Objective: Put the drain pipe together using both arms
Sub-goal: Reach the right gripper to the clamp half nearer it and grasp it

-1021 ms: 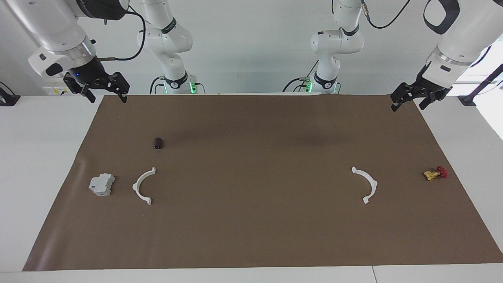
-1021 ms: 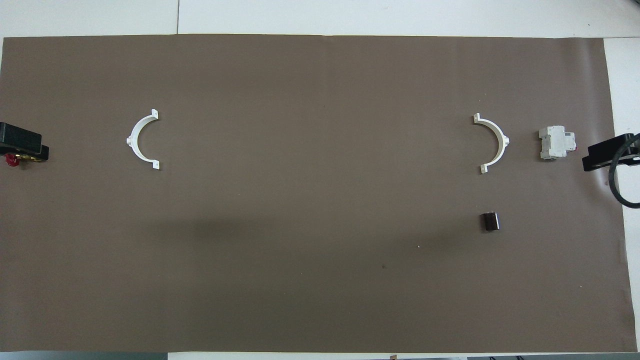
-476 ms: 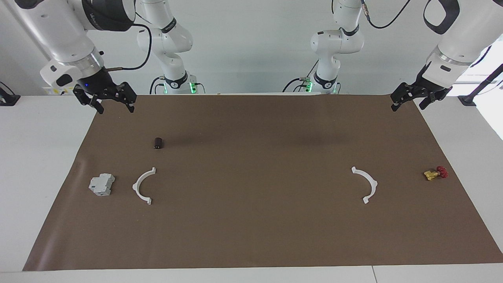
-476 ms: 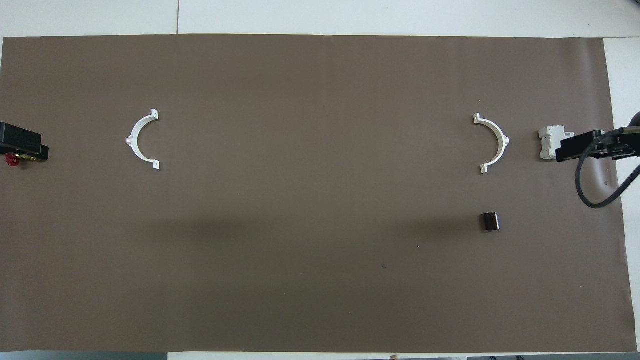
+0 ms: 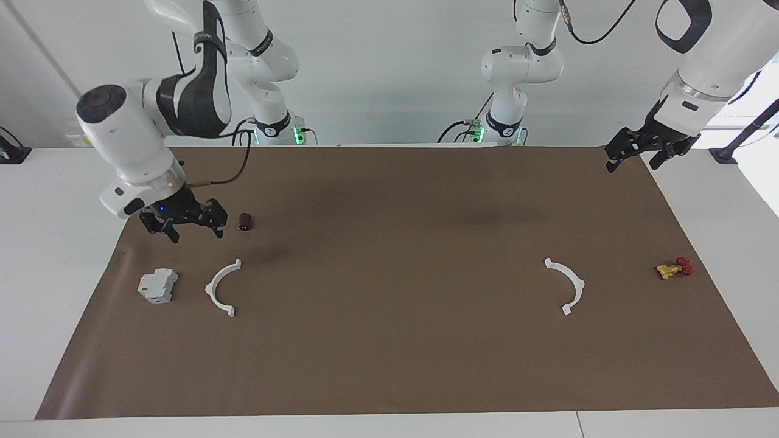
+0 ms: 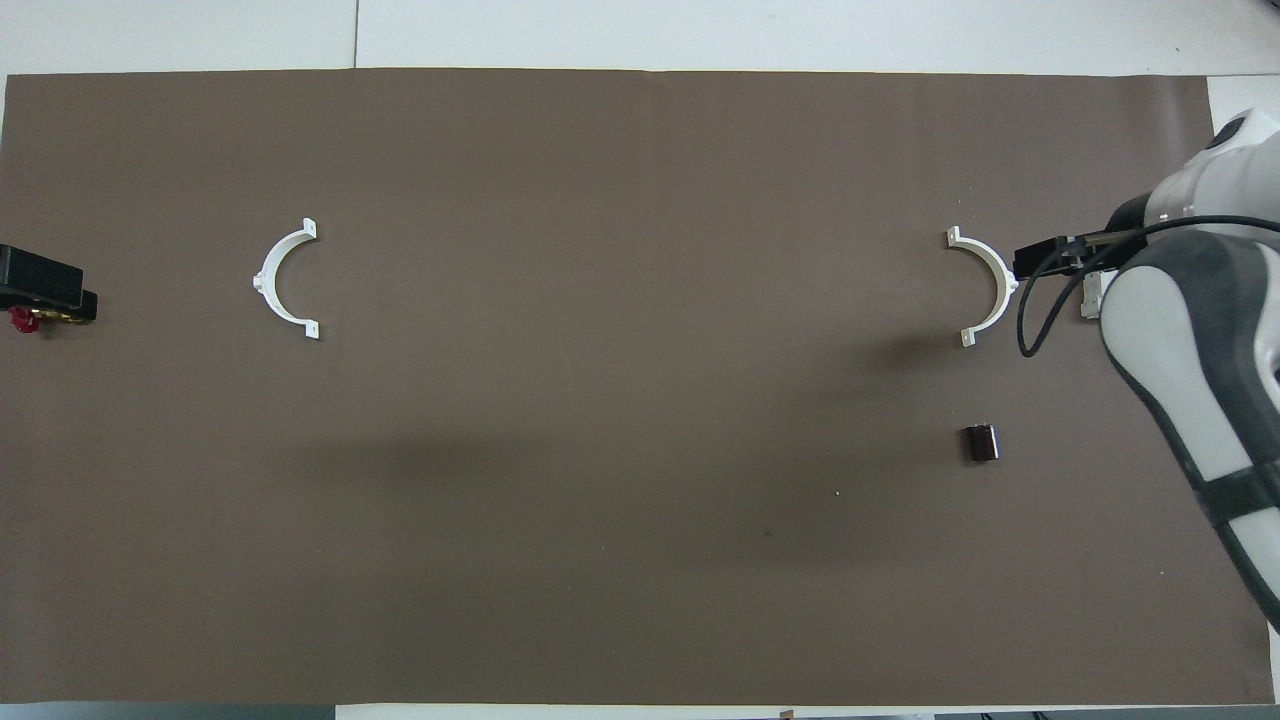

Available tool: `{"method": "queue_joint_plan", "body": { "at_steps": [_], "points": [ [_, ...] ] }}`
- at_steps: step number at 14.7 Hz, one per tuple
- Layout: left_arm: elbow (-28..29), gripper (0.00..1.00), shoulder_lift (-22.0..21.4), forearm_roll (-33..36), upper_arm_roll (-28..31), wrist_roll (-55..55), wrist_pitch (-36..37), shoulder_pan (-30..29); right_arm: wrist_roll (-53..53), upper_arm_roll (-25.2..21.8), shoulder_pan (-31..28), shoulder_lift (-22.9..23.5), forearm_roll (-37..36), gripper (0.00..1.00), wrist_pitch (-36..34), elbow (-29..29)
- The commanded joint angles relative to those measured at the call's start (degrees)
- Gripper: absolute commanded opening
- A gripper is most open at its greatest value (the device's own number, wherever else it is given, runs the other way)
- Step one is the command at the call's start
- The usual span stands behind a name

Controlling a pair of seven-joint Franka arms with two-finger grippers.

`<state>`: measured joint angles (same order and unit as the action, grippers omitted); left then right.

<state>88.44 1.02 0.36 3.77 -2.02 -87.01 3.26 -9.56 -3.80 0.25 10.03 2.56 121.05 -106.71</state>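
Observation:
The drain pipe lies in two separate white half-ring arcs on the brown mat. One arc (image 5: 210,288) (image 6: 1003,280) lies toward the right arm's end, the other (image 5: 578,283) (image 6: 262,280) toward the left arm's end. My right gripper (image 5: 198,234) (image 6: 1050,262) is open and empty. It hangs above the mat close to the first arc, without touching it. My left gripper (image 5: 630,165) (image 6: 45,285) is open and empty and waits raised over the mat's edge at the left arm's end.
A grey boxy block (image 5: 157,286) sits beside the first arc, mostly covered by the right arm in the overhead view. A small dark cylinder (image 5: 244,221) (image 6: 981,443) lies nearer to the robots than that arc. A brass valve with a red handle (image 5: 674,267) (image 6: 20,320) lies at the left arm's end.
My right arm has swung down and inward from the mat's corner toward the arc at its end. The left arm and all the objects have not moved.

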Motion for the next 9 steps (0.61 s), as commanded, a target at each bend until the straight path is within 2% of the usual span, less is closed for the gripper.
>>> {"method": "queue_joint_plan", "body": {
  "at_steps": [1,4,5,9],
  "points": [
    [1.21,1.00,-1.20,0.87,-0.16,-0.35,0.52,-0.18,-2.83,0.19,-0.77,1.99,1.04,1.00,8.75,-6.84],
    [1.21,1.00,-1.20,0.87,-0.16,-0.35,0.43,-0.18,-10.20,0.37,-2.71,8.32,1.22,1.00,12.36,-5.10],
    [1.21,1.00,-1.20,0.87,-0.16,-0.35,0.43,-0.18,-10.22,0.37,-2.80,9.21,1.22,1.00,13.06,-4.83],
    [1.21,1.00,-1.20,0.87,-0.16,-0.35,0.43,-0.18,-10.39,0.37,-2.80,11.50,3.33,0.88,15.97,-4.21]
  ]
}}
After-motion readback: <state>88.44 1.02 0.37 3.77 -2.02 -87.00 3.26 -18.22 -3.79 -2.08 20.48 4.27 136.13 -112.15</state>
